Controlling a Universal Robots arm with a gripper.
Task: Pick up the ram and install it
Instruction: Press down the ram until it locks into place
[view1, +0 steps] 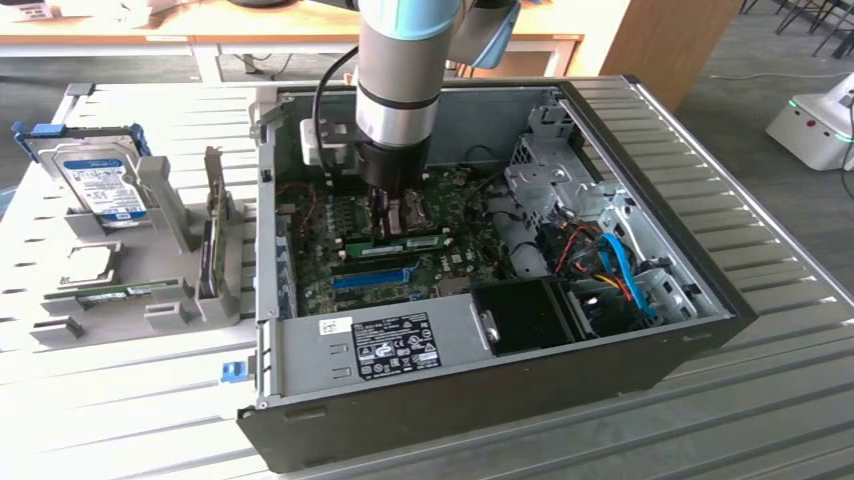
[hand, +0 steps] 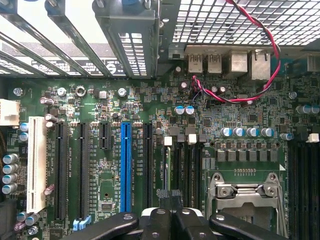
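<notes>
Your gripper (view1: 395, 222): fingers closed on the ram stick, lowered inside the open computer case (view1: 694, 330) over the motherboard (hand: 210, 125). Your ram (view1: 407, 243): upright on edge between the fingertips, beyond the blue slot (view1: 370, 278). Hard drive (view1: 104, 185): standing in the rack at far left.

A ribbed pale metal table (view1: 747, 180) fills the foreground. Behind it stand a wooden desk (view1: 200, 40) and wooden panel (view1: 654, 40), over grey floor (view1: 747, 60).
</notes>
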